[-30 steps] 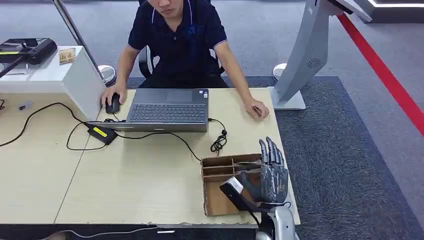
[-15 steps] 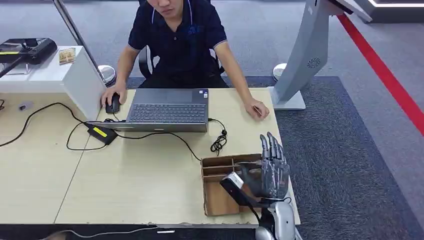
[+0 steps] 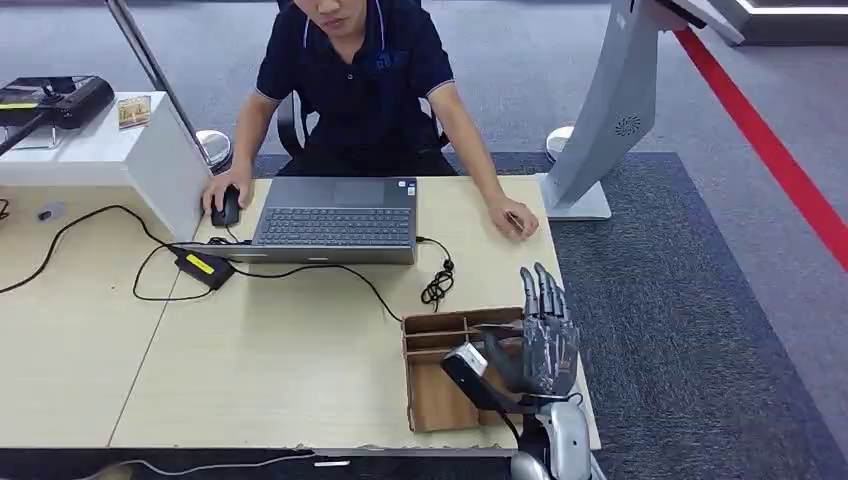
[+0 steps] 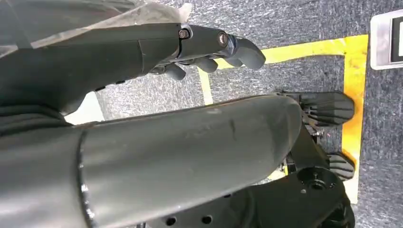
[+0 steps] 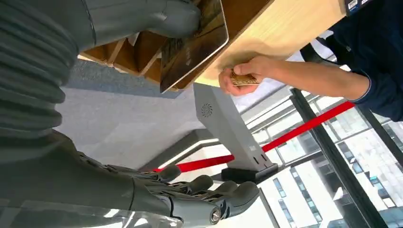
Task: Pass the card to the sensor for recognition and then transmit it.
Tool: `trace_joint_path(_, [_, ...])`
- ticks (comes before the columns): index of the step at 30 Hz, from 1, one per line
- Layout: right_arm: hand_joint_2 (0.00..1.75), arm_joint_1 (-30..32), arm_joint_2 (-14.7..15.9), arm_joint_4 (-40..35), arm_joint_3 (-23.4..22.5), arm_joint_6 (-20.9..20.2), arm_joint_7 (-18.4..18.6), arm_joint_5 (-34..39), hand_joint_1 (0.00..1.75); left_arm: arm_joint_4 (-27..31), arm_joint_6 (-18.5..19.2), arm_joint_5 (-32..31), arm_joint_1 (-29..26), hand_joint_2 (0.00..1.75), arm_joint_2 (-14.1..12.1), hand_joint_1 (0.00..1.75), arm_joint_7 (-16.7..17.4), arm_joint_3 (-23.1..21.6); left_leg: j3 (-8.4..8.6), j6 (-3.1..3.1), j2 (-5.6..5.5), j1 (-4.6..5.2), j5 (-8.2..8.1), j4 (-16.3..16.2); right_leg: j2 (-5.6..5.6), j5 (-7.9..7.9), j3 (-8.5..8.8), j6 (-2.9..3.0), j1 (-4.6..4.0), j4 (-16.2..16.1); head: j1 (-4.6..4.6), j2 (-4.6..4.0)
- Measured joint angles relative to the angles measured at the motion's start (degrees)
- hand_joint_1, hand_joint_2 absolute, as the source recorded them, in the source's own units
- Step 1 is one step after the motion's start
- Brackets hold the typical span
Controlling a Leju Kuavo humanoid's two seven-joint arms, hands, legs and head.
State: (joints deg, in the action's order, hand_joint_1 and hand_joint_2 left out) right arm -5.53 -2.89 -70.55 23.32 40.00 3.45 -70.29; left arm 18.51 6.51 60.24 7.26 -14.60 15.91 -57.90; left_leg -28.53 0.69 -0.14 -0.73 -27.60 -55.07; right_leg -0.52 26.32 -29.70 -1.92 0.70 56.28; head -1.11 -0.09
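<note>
My right hand (image 3: 537, 345) stands upright at the right side of a brown cardboard box (image 3: 430, 400) with several slots, near the table's front right corner. Its fingers (image 3: 541, 295) point up and apart. In the right wrist view its thumb (image 5: 142, 19) rests on a brown-gold card (image 5: 190, 47) that stands tilted at the box (image 5: 128, 52); the other fingers (image 5: 199, 194) are spread well away from the card. A black sensor device (image 3: 55, 100) sits on a white block at the far left. My left hand (image 4: 209, 45) hangs over the floor, holding nothing.
A person sits behind the table, one hand on a mouse (image 3: 226, 208), the other (image 3: 515, 218) holding a small card. A laptop (image 3: 335, 220), cables (image 3: 437, 285) and a power brick (image 3: 203, 266) lie mid-table. A grey kiosk stand (image 3: 610, 110) rises beyond the right edge.
My right hand has risen a little and shifted slightly away from me along the box's right side. The person and the table's things have stayed put.
</note>
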Motion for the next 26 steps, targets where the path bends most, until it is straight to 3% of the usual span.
trace_joint_path(17, [1.75,1.96,0.96,-0.26,0.0,0.02,1.95,0.0,0.1,0.0,-0.52,0.61,-0.02,0.0,0.0,0.0,-0.02,0.0,0.02,0.0,0.0,0.0,0.0,0.0,0.0,0.0,0.01,0.0,0.0,0.0,-0.02,0.0])
trace_joint_path(23, [1.75,2.0,1.11,-0.28,0.0,0.02,2.03,-0.09,0.16,0.0,-0.52,0.61,-0.03,0.0,0.0,0.0,-0.02,0.0,0.03,0.0,0.0,0.0,0.0,0.0,0.0,0.0,0.02,0.0,0.0,0.0,-0.02,0.0])
trace_joint_path(26, [1.75,2.02,1.22,-0.28,0.0,0.02,2.03,-0.15,0.26,0.0,-0.55,0.63,-0.03,0.0,0.0,0.0,-0.02,0.0,0.03,0.0,0.0,0.0,0.0,0.0,0.0,0.0,0.02,0.0,0.0,-0.01,0.0,0.0])
